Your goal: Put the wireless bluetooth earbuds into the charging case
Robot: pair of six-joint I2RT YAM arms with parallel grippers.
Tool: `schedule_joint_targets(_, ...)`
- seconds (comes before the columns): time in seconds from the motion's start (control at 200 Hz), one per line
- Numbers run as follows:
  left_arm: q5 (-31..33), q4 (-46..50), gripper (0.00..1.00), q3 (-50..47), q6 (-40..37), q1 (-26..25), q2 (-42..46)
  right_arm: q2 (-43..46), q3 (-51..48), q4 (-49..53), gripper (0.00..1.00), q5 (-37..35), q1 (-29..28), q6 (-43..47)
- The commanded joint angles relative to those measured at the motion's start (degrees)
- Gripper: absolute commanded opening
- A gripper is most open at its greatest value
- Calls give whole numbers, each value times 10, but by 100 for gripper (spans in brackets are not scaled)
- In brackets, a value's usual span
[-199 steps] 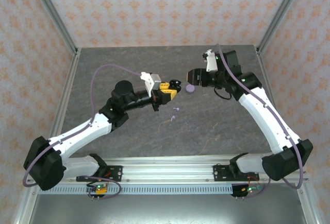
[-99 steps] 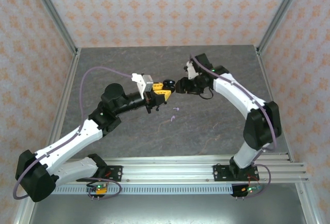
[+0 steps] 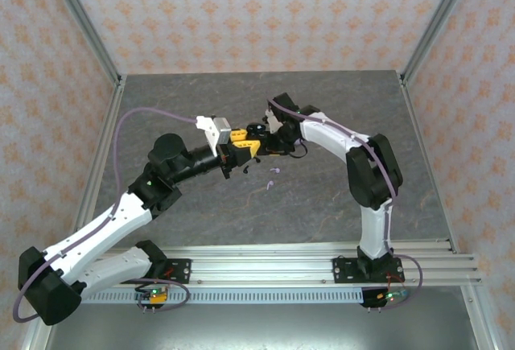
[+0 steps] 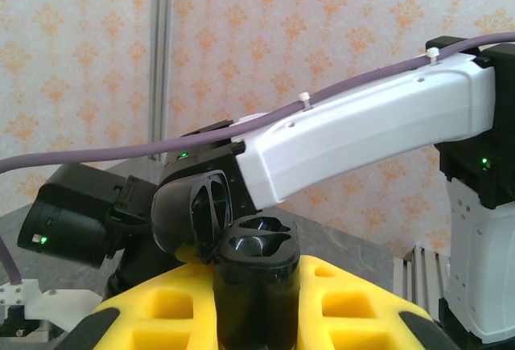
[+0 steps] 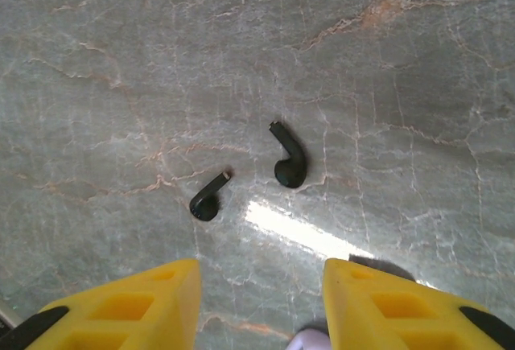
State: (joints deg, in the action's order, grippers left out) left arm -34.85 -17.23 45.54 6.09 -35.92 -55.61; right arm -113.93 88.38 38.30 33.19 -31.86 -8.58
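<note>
Inside my left gripper sits the black case, clamped tight, lid open to take buds; my right gripper hangs part-open, empty, over two black earbuds on the table, ready to pick.

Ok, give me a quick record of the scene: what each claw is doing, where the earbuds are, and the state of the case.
left claw: shut on the black charging case
black charging case: lid open, both wells look empty
right claw: open, fingers apart above the table
black earbuds: two, lying apart on the table ahead of the right claw
lilac earbuds: two, on the table close to both claws
</note>
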Motion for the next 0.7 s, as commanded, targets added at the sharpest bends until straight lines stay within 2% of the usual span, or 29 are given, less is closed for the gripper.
schedule_joint_targets(0.0,12,5,2,4,0,-2,7,-22,35,4,44,-13,-11,2)
schedule_joint_targets(0.44,15,3,2,4,6,-2,0,-101,98,49,41,-55,-35,14)
schedule_joint_targets(0.696,16,9,2,6,5,-2,1,-135,120,76,36,-119,-47,13)
